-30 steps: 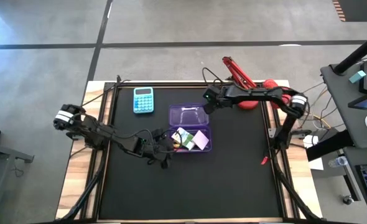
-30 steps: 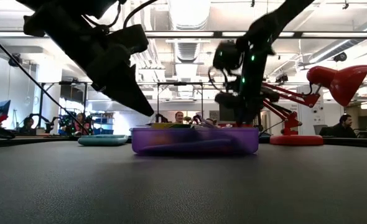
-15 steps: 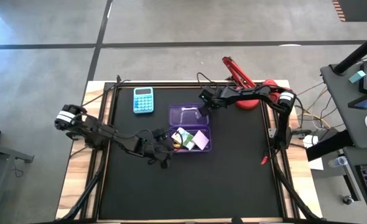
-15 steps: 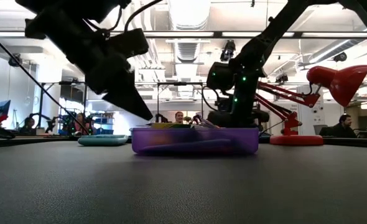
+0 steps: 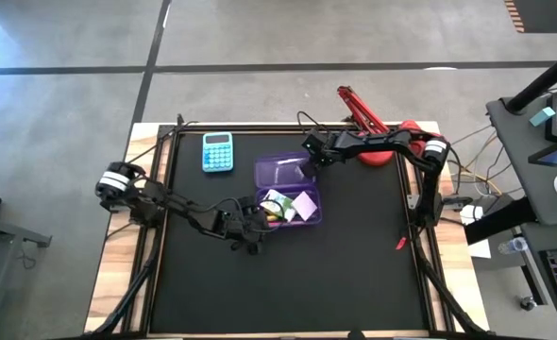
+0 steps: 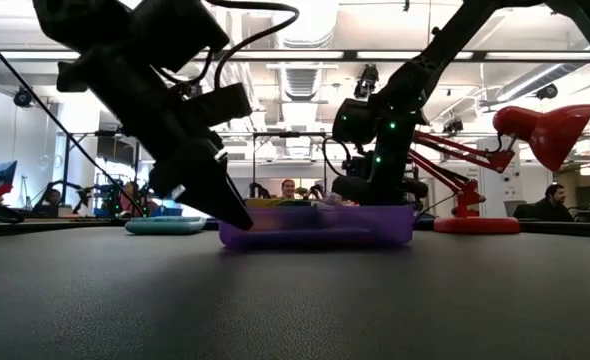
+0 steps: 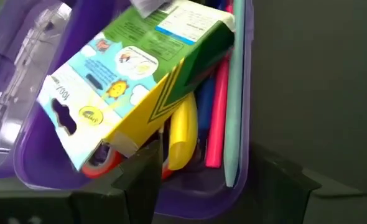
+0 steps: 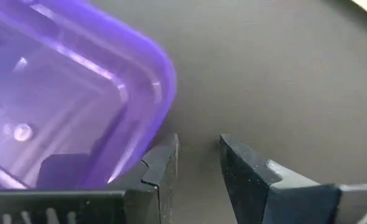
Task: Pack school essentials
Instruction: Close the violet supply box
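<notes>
My right tool [image 8: 197,163], jaws apart and empty, sits at far corner of purple case [image 5: 287,192]'s open lid; lid lies beside it. My left tool [image 5: 252,219], open, at case's near-left end.

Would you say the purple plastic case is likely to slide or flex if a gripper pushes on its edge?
Probably slides: the purple case sits flat on the smooth black table. Its thin translucent wall may flex. The crayon box and pens inside add little weight.

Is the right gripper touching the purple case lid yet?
Cannot tell. In the right wrist view the right gripper sits at the purple case lid's corner with one finger overlapping its edge, but contact isn't plain.
</notes>
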Action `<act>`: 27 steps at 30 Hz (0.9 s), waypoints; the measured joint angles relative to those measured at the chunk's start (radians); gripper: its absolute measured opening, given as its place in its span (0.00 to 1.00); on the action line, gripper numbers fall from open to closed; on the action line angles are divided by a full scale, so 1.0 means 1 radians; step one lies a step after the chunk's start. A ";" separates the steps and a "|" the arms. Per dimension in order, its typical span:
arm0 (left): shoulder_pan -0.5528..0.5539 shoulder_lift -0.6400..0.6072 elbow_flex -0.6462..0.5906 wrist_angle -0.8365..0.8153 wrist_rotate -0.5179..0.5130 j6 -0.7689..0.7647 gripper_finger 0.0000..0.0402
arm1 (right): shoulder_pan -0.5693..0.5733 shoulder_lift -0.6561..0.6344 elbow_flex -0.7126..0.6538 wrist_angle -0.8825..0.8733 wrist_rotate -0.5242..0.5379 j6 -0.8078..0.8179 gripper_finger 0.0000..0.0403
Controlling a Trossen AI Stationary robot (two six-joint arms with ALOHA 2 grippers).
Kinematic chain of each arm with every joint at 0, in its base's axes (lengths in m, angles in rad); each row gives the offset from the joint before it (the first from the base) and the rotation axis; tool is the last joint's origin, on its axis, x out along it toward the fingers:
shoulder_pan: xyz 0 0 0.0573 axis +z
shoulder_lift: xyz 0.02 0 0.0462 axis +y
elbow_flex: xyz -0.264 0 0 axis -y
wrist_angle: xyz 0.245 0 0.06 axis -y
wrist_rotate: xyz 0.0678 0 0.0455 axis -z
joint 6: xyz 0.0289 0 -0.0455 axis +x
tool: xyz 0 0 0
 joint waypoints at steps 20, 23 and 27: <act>-0.001 -0.010 0.004 -0.081 0.132 0.001 0.51 | 0.008 -0.079 -0.002 0.059 -0.132 -0.072 0.27; -0.001 -0.018 0.004 -0.104 0.157 0.000 0.51 | 0.008 -0.108 -0.002 0.107 -0.129 -0.121 0.27; -0.002 -0.040 0.001 -0.129 0.182 -0.004 0.51 | 0.008 -0.130 -0.002 0.138 -0.125 -0.130 0.27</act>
